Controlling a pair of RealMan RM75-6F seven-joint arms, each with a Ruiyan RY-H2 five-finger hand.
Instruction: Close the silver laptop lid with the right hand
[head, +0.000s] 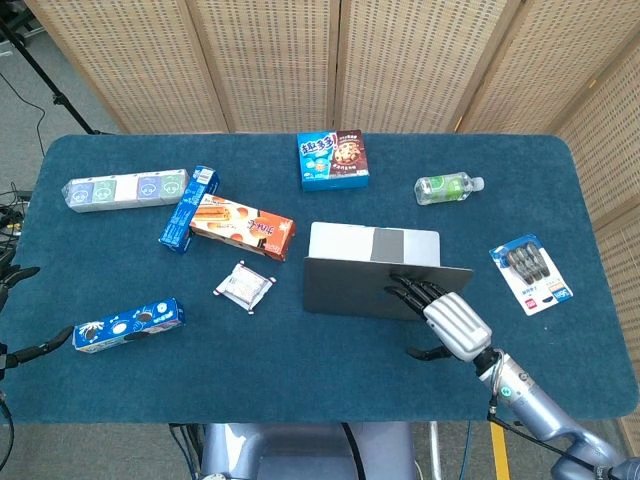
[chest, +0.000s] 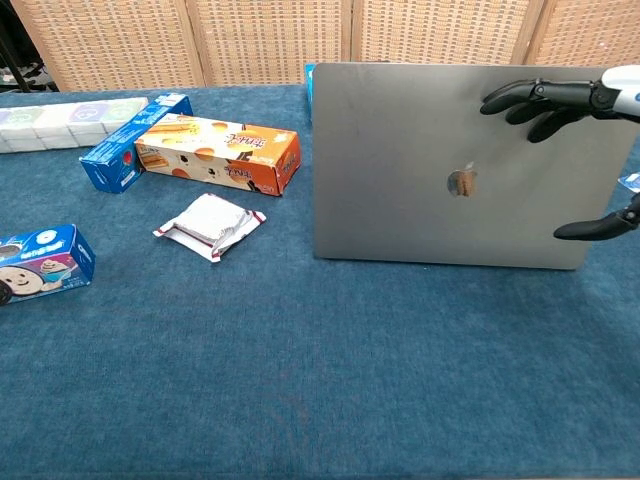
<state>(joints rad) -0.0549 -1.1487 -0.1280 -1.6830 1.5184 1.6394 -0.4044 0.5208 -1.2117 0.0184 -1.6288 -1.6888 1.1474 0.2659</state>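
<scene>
The silver laptop stands open near the middle of the tabletop, its lid upright with the back facing the robot. The right hand lies against the back of the lid at its upper right. Its fingers are spread flat and hold nothing, probably because a flat push near the top edge would tip the lid away, towards twelve o'clock. The thumb hangs apart lower down. The orange biscuit box at ten o'clock of the laptop lies clear of the lid's likely swing. Only dark fingertips of the left hand show at the left edge, apparently idle; their state cannot be told.
</scene>
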